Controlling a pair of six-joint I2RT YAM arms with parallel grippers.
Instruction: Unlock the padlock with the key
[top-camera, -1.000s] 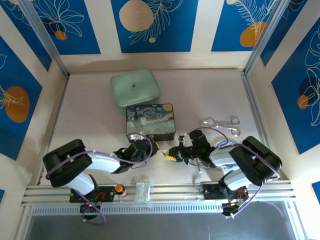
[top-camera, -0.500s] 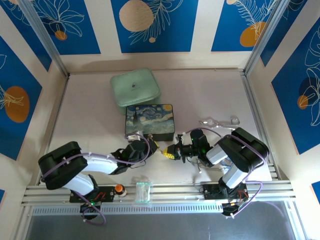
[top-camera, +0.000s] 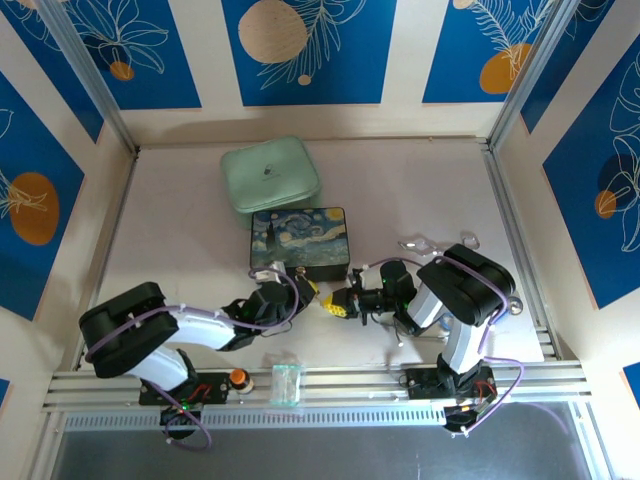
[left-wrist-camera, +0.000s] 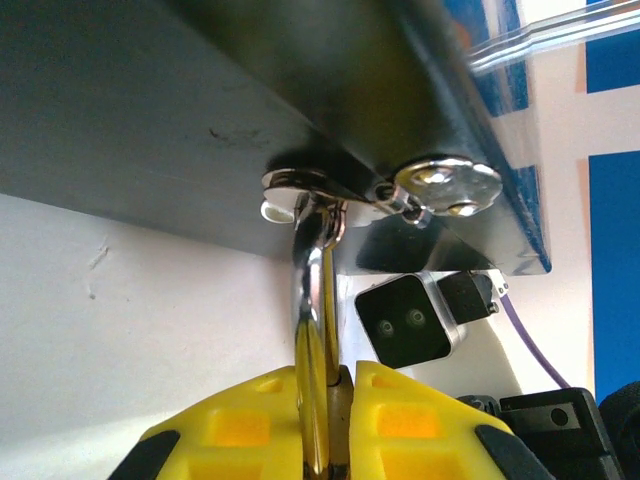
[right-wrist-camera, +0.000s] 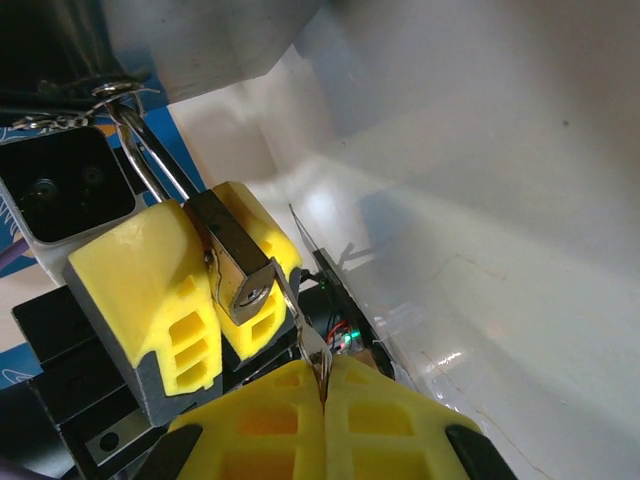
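At the near table edge, note the rail (top-camera: 330, 385) carrying both arm bases, with a small clear container (top-camera: 287, 382) sitting between them. Just beyond, see both arms folded inward, wrists almost meeting at mid-table. From the right wrist view, find the right gripper (right-wrist-camera: 322, 388) clenched on the key (right-wrist-camera: 305, 338), thin blade angled up and left, tip touching the lower end of the padlock (right-wrist-camera: 236, 258) beside the keyhole; cannot tell whether actually seated inside. Record the left gripper (left-wrist-camera: 326, 390) clamped tight on the padlock, brass body pinched between yellow fingers (right-wrist-camera: 150, 290), silver shackle (left-wrist-camera: 310, 270) rising clear of them. Trace the shackle up to the small metal latch (left-wrist-camera: 300, 182) and find it hooked through. Place the padlock at the front face of the painted box (top-camera: 300, 240), between the two grippers. Farther back, log a mint-green case (top-camera: 270, 178) close against the box's far left corner; cannot tell whether touching. Off to the right, spot a pair of silver scissors, partly hidden by the right arm. Past all that, mark the blue-and-cream patterned back wall (top-camera: 310, 50).
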